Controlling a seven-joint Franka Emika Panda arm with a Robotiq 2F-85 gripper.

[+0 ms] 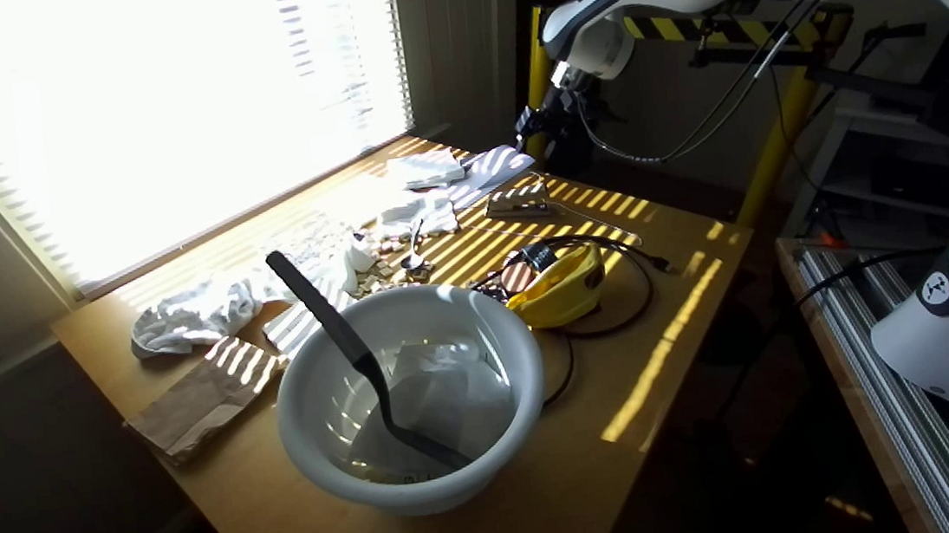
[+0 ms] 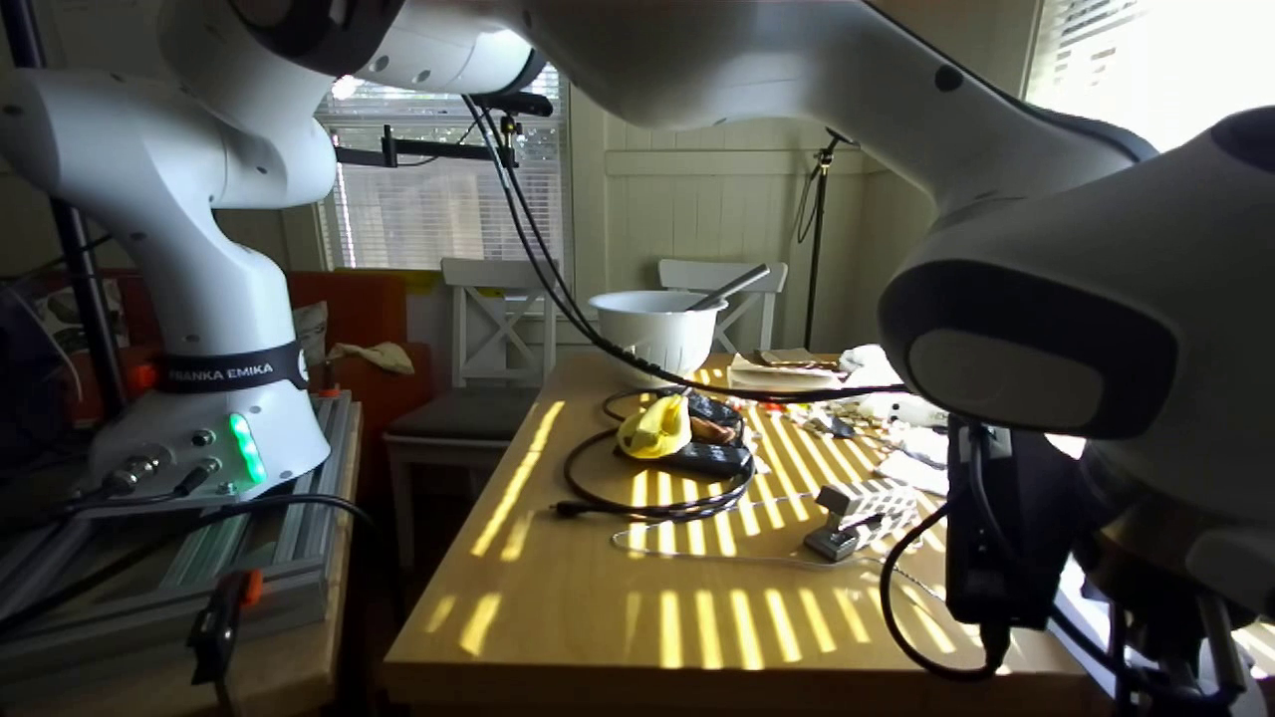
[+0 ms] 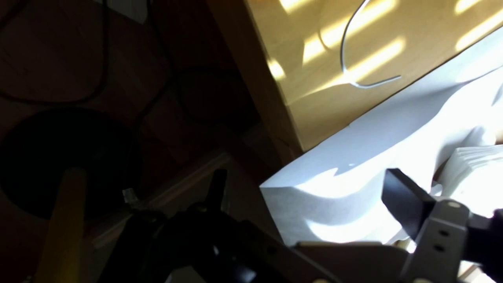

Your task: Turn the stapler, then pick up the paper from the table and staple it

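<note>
Gripper spread apart near the paper

Find the light-brown wooden table barred with sunlight, beside a glaring window. Trace the white robot arm across the upper part of an exterior view and down to the table's corner at the lower right.

See the white bowl standing upright on the table, with a dark long-handled utensil leaning in it and rising well above the rim. Note a flat brown napkin near the bowl and a crumpled white cloth just beyond the napkin, closer to the window.

Find the gripper by the table's edge, with its two fingers standing wide apart. Look between them in the wrist view for the paper's outer corner; cannot tell about any contact. Find the paper itself, thin and whitish grey, lying across the table's corner: partly on the wood, partly jutting out past the edge.

Notice a black cable looped just beside a yellow object. Spot the stapler in both exterior views, resting on the table near the paper and well apart from the bowl. Follow a thin wire curving over the wood by the paper's edge, then pick out a small spoon among pale scattered pieces.
</note>
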